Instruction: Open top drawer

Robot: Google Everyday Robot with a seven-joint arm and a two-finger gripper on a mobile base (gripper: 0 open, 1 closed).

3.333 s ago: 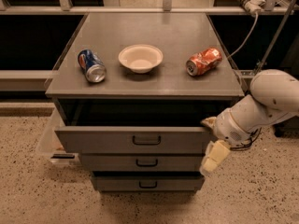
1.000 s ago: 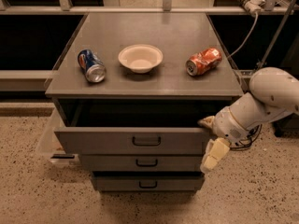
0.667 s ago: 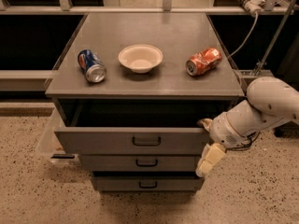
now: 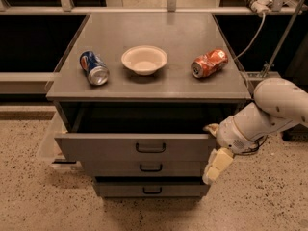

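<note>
White arm (image 4: 276, 107) comes in from the right, bent down w/ the wrist at about drawer height. The tool (image 4: 211, 152) sits just off the right end of the top drawer (image 4: 96, 148), not on the handle (image 4: 150, 148). One cream finger (image 4: 210, 127) is up by the drawer's top right corner, the other hangs down past the lower drawers (image 4: 115, 168). They're spread well apart, so it looks wide open w/ nothing in it.

Top drawer is pulled out partway, dark gap showing under the tabletop (image 4: 168, 28), front face sticking out further than the 2 below it.

On the tabletop, L to R: blue can (image 4: 94, 68) on its side, empty cream bowl (image 4: 144, 59), crushed red can (image 4: 209, 63) also on its side. All 3 well apart.

Floor (image 4: 264, 201) is speckled beige. A cable (image 4: 250, 37) drops from the top right corner, behind the cabinet.
</note>
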